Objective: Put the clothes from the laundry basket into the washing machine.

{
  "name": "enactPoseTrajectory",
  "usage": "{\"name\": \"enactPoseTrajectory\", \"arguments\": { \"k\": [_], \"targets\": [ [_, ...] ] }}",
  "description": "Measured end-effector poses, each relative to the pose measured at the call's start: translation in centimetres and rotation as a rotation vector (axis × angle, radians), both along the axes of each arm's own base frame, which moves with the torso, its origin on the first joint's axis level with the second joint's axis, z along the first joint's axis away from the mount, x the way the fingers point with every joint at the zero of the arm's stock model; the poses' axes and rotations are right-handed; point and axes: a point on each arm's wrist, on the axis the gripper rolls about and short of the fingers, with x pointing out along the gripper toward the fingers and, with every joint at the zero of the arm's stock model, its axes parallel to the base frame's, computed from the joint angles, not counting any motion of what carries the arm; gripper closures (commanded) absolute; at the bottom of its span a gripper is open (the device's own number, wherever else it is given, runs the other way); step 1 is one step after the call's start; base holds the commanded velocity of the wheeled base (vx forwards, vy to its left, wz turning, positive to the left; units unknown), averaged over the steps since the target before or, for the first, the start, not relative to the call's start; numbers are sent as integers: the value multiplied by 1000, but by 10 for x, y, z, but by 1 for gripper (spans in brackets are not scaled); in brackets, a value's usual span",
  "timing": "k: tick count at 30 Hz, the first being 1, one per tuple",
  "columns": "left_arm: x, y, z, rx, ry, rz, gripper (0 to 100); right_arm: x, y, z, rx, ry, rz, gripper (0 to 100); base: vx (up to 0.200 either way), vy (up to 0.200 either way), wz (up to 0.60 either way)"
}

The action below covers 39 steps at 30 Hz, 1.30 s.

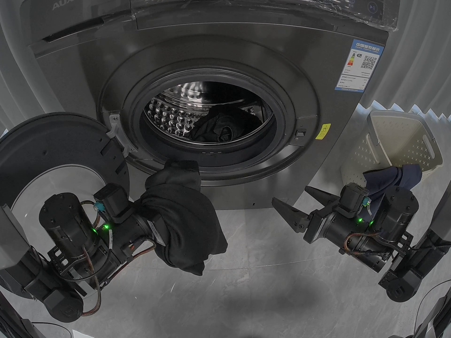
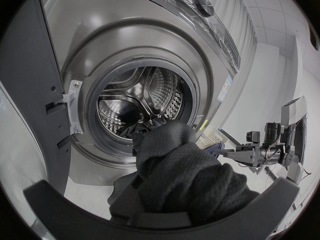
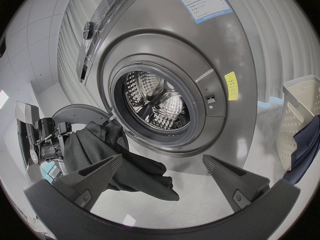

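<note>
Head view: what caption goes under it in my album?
Left hand holds a black garment before the open washing machine; right hand is open and empty.

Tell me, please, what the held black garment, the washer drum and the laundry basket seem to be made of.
Black garment: soft matte knit, probably synthetic; a fine pitted mesh texture shows. Drum: bright metal, likely stainless steel; mirror glints, embossed dimples. Laundry basket: rigid cream plastic, matte, judging by its moulded cut-out walls.

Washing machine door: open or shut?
Open: the door is swung aside to the left, baring the drum.
</note>
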Motion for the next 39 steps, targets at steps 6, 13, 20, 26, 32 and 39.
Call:
{"name": "enactPoseTrajectory", "arguments": {
  "k": [6, 13, 20, 26, 32, 39],
  "targets": [
    [0, -1, -1, 16, -6, 0, 100, 0, 0, 0, 0, 0, -1, 0, 0, 100, 0],
    [-1, -2, -1, 21, -8, -4, 100, 0, 0, 0, -1, 2, 0, 0, 0, 0, 0],
    [0, -3, -3, 45, -11, -4, 100, 0, 0, 0, -1, 2, 0, 0, 0, 0, 0],
    [0, -4, -4, 47, -10, -6, 100, 0, 0, -1, -2, 4, 1, 0, 167, 0, 0],
    [0, -4, -4, 48, -10, -7, 100, -1, 0, -1, -2, 4, 2, 0, 33, 0, 0],
    [1, -4, -5, 66, -21, 4, 100, -1, 1, -1, -2, 4, 3, 0, 0, -86, 0]
  ]
}}
